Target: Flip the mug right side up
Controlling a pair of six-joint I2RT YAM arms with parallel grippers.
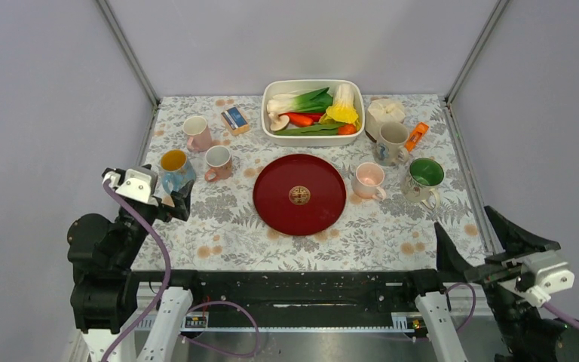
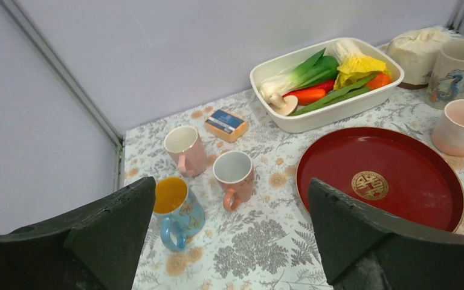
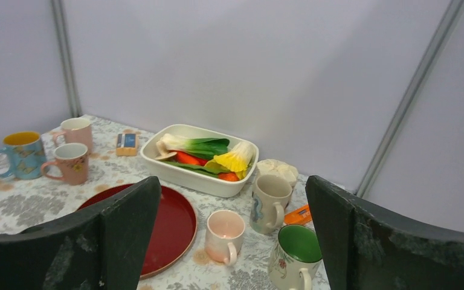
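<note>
Several mugs stand on the floral tablecloth, all with their openings up. On the left are a blue mug with a yellow inside (image 1: 175,170), a salmon mug (image 1: 218,161) and a pink mug (image 1: 197,133). On the right are a pale pink mug (image 1: 368,180), a tall cream mug (image 1: 391,142) and a green-lined mug (image 1: 424,179). My left gripper (image 1: 179,200) hovers open just near of the blue mug (image 2: 178,211). My right gripper (image 1: 481,241) is open off the table's near right corner, facing the green-lined mug (image 3: 295,257). Neither gripper holds anything.
A red round tray (image 1: 299,194) lies in the middle. Behind it a white dish (image 1: 313,137) holds toy vegetables. A small blue-and-tan box (image 1: 234,119), a cream bundle (image 1: 386,110) and an orange packet (image 1: 416,136) lie at the back. Frame posts stand at both back corners.
</note>
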